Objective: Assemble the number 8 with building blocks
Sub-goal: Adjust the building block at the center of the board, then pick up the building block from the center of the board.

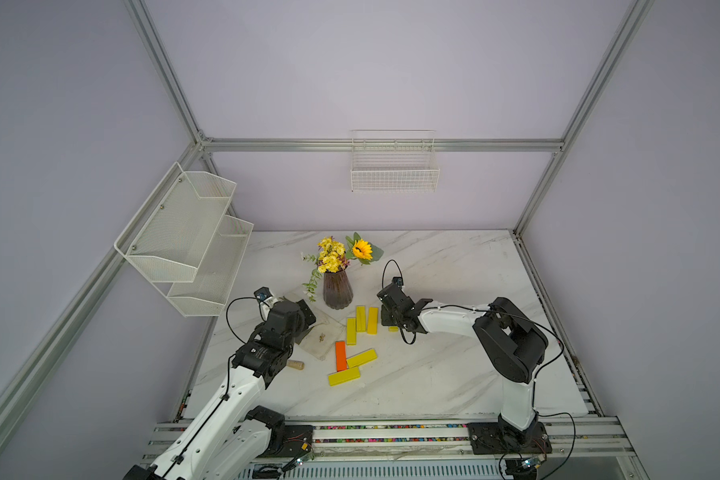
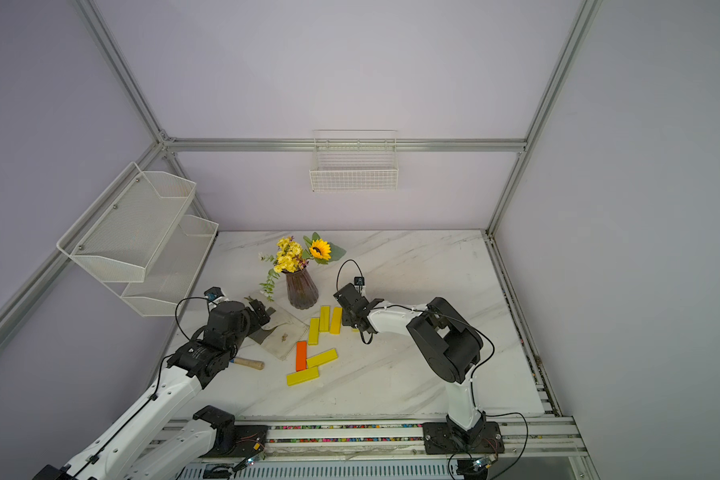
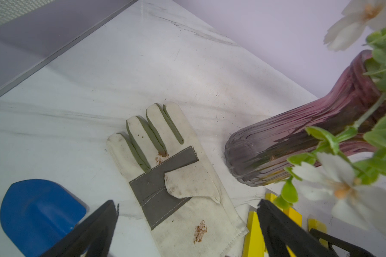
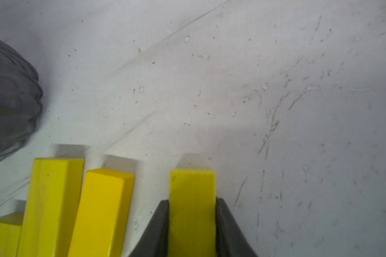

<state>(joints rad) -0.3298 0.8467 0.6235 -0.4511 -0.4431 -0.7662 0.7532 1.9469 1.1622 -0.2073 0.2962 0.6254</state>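
Right gripper (image 4: 192, 200) pinches a yellow block (image 4: 192, 184), three o'clock of the yellow row (image 1: 361, 319); top views barely show it. Left gripper (image 3: 187, 202) spread.

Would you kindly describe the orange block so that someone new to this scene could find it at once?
Start at the purple vase of flowers near the middle of the marble table. Nearer the robot's bases, flat blocks lie scattered; the orange block lies between the glove and a slanted yellow block. It alone is orange, while every neighbouring block is yellow.
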